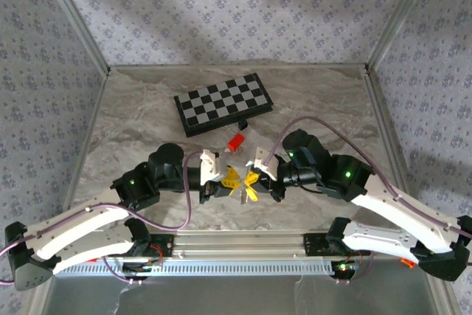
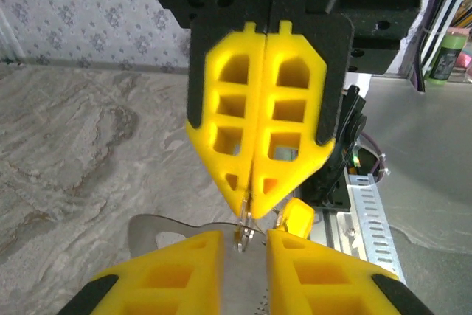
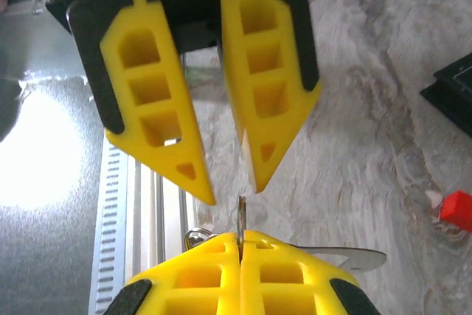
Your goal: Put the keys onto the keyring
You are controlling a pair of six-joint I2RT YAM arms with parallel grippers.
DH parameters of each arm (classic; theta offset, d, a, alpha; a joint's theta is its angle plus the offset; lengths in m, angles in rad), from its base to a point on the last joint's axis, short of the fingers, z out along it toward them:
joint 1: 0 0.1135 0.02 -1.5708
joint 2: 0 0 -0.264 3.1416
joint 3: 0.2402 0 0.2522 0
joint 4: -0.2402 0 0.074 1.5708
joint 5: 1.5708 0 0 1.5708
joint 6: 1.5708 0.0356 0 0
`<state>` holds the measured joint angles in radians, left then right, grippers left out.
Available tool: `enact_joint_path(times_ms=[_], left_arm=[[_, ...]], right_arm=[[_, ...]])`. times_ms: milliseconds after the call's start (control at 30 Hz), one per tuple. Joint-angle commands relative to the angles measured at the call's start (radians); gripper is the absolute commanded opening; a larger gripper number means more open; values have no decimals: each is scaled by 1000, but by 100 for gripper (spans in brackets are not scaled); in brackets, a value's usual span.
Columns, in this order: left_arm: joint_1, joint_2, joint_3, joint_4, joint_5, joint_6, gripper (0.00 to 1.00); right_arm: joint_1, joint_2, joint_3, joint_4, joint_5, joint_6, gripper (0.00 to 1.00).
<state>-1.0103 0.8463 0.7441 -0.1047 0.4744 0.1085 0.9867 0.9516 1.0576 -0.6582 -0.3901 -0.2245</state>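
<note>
1. Keys (image 3: 346, 257) are sitting in the small space where the two grippers are meeting, over the marble-patterned table (image 1: 147, 119), near its front edge.
2. The right gripper (image 2: 248, 210) is pressing its yellow fingers fully together and is pinching a thin metal strip (image 3: 241, 215) that is standing out from the tips; I cannot tell if this is a key seen edge-on or part of the keyring.
3. The left gripper (image 3: 234, 193) is pointing at it tip to tip, and its fingers are standing slightly apart, leaving a narrow gap in line with the strip, not clamping it.
4. One flat silvery key (image 2: 173, 228) is sticking out sideways from under the fingertips.
5. A yellow key head (image 2: 299, 217) is showing just beside the right gripper's tips.
6. The chessboard (image 1: 223, 103) is lying farther back, and the red piece (image 1: 236, 142) is resting between it and the grippers, apart from both.
</note>
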Motion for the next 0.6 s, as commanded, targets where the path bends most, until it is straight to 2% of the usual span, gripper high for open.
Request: enact_joint_path(times_ms=[0,367,567], left_arm=[[-8,17,49,-14,1,20,20],[-8,47,46,7,28,13,19],[-8,52,48,10,38,15,8]], right_arm=[[7,6,44,-53,-21,-48,0],[9,8,25,12,-71,-40,0],[9,8,28,27,-75,-32,0]])
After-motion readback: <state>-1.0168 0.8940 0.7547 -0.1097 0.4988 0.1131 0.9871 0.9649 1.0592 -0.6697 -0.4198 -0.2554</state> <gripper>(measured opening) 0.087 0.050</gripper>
